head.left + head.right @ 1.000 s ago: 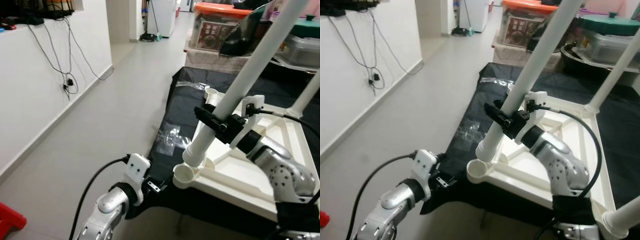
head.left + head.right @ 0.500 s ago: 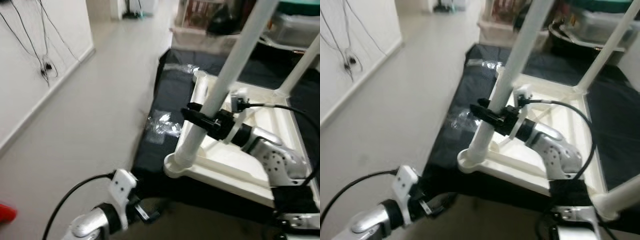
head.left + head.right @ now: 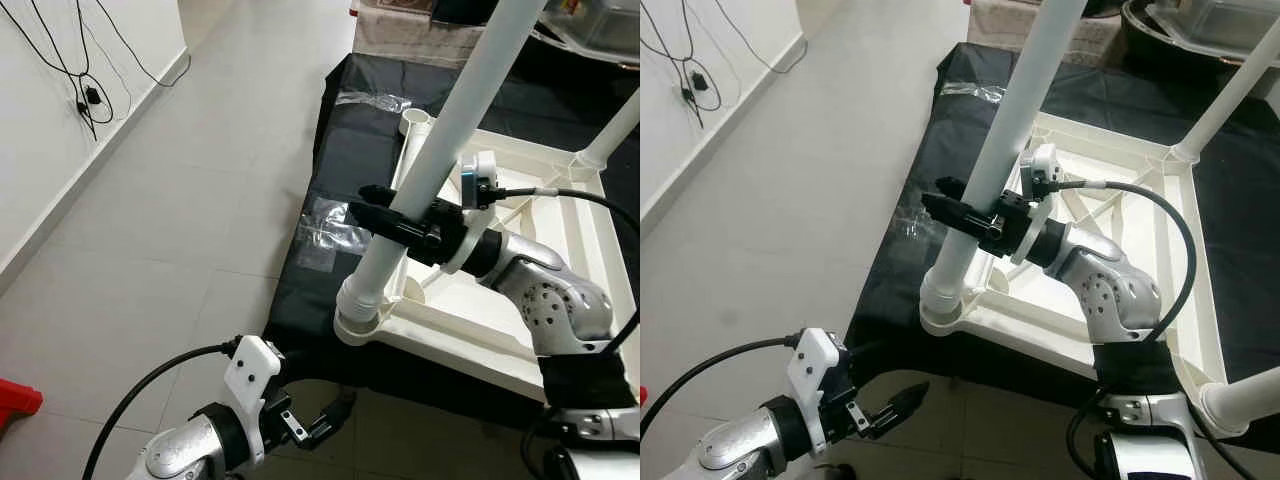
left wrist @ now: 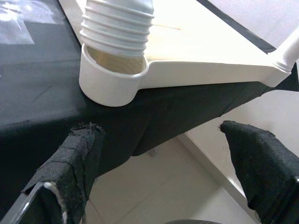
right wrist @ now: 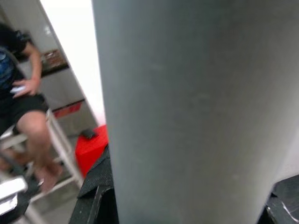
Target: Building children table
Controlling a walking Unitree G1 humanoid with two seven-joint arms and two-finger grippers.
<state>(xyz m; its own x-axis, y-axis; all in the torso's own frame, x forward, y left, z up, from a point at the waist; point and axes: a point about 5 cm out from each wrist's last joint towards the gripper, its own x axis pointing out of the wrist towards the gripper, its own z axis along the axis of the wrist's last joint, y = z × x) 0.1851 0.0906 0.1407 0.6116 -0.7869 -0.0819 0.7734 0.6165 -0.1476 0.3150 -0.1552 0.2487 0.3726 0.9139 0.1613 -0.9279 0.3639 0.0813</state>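
The smooth white plastic table leg (image 3: 455, 120) is now sitting lower, its ribbed end entering the round corner socket (image 4: 112, 79) of the upturned cream tabletop (image 3: 520, 330) on black cloth (image 3: 345, 160). The right gripper (image 3: 392, 218) is clamping it; the left gripper (image 3: 895, 403), near-left, is hanging with fingers apart.

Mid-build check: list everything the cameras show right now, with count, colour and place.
Table frame: one, white, upside down on the black cloth.
Table leg: one, white, tilted, threaded end at the near corner socket.
Other legs: two, white, one at the far corner, one at the near right.
Black cloth: one, under the frame.
Clear plastic wrap: on the cloth's left side.
Cables: black, on the white wall.
Red object: one, on the floor, far left.
Person: one, seated, in the right wrist view.
Right tool: shut on the tilted leg.
Left tool: open, below the cloth's edge.
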